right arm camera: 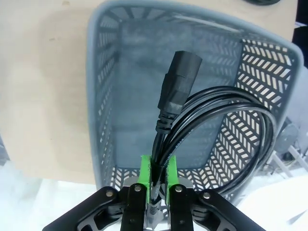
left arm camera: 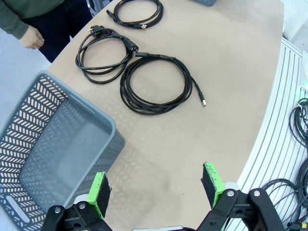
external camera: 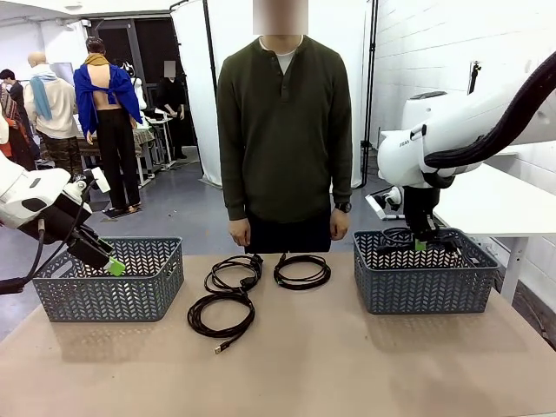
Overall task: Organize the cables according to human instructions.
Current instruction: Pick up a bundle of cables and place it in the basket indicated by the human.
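Hovering over the right grey perforated plastic basket (external camera: 426, 287), the right gripper (right arm camera: 159, 166) is clamped on a coiled black power cable with a chunky plug (right arm camera: 180, 79). The cable's loop hangs above the basket's opening. The left gripper (left arm camera: 156, 185) hangs with its fingers wide apart, just beside a corner of the left grey basket (left arm camera: 43, 125). Three more coiled black cables (left arm camera: 151, 109) lie on the tan table (external camera: 347, 365) between the baskets, near the person (external camera: 282, 130) standing at the far side.
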You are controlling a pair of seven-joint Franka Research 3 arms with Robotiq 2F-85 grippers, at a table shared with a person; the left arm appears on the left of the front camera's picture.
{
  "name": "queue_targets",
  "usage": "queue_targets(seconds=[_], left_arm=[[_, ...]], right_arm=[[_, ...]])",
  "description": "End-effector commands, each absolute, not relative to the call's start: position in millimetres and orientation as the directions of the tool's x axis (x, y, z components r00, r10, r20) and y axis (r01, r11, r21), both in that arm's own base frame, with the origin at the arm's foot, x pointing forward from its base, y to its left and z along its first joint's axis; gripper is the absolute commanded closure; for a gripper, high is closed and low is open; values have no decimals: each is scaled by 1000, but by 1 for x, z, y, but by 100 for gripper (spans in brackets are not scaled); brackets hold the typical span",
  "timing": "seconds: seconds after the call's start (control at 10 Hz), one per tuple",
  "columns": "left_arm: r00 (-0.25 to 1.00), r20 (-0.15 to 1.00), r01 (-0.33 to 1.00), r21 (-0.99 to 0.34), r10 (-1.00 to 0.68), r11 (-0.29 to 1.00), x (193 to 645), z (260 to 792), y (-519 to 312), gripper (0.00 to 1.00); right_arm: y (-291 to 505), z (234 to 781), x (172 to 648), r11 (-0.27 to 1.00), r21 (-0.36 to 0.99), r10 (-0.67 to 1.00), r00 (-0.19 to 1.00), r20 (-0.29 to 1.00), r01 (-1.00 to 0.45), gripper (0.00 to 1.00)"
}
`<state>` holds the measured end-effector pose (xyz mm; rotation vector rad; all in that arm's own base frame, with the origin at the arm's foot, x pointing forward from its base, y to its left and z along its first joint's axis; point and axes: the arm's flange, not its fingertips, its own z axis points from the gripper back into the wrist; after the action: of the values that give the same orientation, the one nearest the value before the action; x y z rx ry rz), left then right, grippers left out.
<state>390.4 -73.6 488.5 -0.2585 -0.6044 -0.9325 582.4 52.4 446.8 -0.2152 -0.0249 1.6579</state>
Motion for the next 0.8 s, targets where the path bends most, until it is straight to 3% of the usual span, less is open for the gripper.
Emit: queue_targets(seconds=[0.0, 0.1, 0.6, 0.7], left_arm=[[434, 599, 824, 39, -673, 565, 391, 488, -71, 0], [434, 599, 824, 39, -673, 565, 391, 488, -71, 0], [434, 599, 824, 39, -673, 565, 391, 488, -71, 0], [434, 599, 824, 39, -673, 565, 391, 488, -71, 0]], right_arm=[[48, 444, 591, -111, -174, 989, -92, -113, -978, 100], [49, 441, 593, -100, -161, 991, -84, -102, -982, 100], [51, 442, 595, -94, -130, 993, -83, -84, -987, 4], [50, 443, 595, -88, -124, 994, -79, -79, -988, 0]])
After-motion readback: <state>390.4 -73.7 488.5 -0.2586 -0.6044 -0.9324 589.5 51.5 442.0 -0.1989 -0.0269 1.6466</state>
